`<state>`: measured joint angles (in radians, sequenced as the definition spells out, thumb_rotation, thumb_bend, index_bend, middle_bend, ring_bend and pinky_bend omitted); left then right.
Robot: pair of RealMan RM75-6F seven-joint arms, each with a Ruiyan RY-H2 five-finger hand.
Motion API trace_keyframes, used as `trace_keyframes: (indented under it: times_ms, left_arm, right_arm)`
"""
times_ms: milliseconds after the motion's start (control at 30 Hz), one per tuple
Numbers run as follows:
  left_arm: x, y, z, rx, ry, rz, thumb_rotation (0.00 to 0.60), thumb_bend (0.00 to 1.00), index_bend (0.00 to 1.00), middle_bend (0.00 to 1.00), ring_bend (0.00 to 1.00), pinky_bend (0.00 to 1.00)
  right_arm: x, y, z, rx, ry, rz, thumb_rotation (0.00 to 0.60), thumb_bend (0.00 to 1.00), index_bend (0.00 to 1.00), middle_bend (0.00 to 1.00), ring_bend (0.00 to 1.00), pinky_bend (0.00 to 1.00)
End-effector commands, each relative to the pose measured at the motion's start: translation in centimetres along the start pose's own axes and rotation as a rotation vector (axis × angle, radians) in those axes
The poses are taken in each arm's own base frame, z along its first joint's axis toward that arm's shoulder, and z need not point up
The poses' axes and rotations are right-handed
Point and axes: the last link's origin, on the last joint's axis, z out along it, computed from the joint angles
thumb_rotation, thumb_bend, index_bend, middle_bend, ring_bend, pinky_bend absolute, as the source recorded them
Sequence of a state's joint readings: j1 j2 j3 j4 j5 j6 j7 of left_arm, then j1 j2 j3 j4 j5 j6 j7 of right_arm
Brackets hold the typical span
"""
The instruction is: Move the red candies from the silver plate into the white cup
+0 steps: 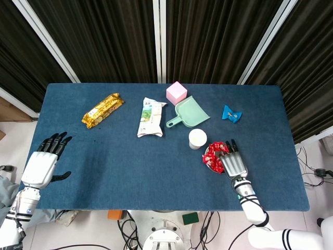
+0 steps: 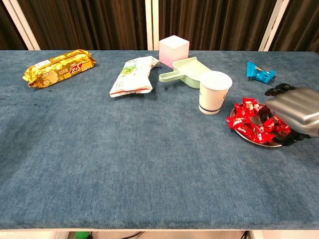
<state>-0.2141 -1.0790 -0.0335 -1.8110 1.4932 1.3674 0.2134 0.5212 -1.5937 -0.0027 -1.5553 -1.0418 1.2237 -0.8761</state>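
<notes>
Where fingers dip among red candies (image 2: pixel 251 122), right hand (image 2: pixel 294 107), grip perhaps unclear.

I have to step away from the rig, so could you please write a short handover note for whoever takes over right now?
Right hand: over the silver plate, fingers down among the red candies; whether it holds one cannot be told.
Left hand: open, fingers spread, at the table's near left corner, touching nothing.
White cup: upright, just left of the plate; its inside is not clearly visible.
Done: no candy can be seen in the cup.
Left: grasp candies from the plate and carry them to the cup, probably over several trips.
</notes>
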Motion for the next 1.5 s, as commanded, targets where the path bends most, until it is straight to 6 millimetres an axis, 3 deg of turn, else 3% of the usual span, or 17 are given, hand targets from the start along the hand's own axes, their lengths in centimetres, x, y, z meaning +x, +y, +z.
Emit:
trace_keyframes:
  times_ms: [33, 433, 767, 1133, 1500]
  left_arm:
    - [0.0, 0.0, 0.0, -0.001, -0.001, 0.0, 0.6, 0.03, 0.1, 0.03, 0.01, 0.14]
    - [-0.1, 0.1, 0.1, -0.002, -0.005, 0.001, 0.6, 0.03, 0.1, 0.03, 0.0, 0.14]
    - [-0.1, 0.1, 0.1, -0.002, -0.006, 0.0, 0.6, 0.03, 0.1, 0.03, 0.01, 0.14]
    - [-0.1, 0.0, 0.1, -0.003, -0.008, -0.001, 0.6, 0.03, 0.1, 0.03, 0.01, 0.14]
    - [-0.2, 0.1, 0.2, -0.008, -0.014, -0.002, 0.6, 0.03, 0.1, 0.03, 0.01, 0.14]
  right_arm:
    - [-0.1, 0.0, 0.1, -0.002, 0.015, 0.0, 0.6, 0.49, 0.63, 0.51, 0.1, 0.0]
    - [1.2, 0.5, -0.1, -0.007, 0.09, 0.023, 0.6, 0.51, 0.7, 0.56, 0.13, 0.0]
    - [5.8, 0.7, 0.0, -0.003, 0.207, 0.075, 0.6, 0.52, 0.71, 0.57, 0.13, 0.0]
    - [10.4, -2.3, 2.4, 0.053, 0.282, 0.069, 0.6, 0.52, 0.71, 0.58, 0.13, 0.0]
    - [10.7, -5.3, 5.9, 0.054, 0.25, 0.034, 0.6, 0.52, 0.72, 0.58, 0.13, 0.0]
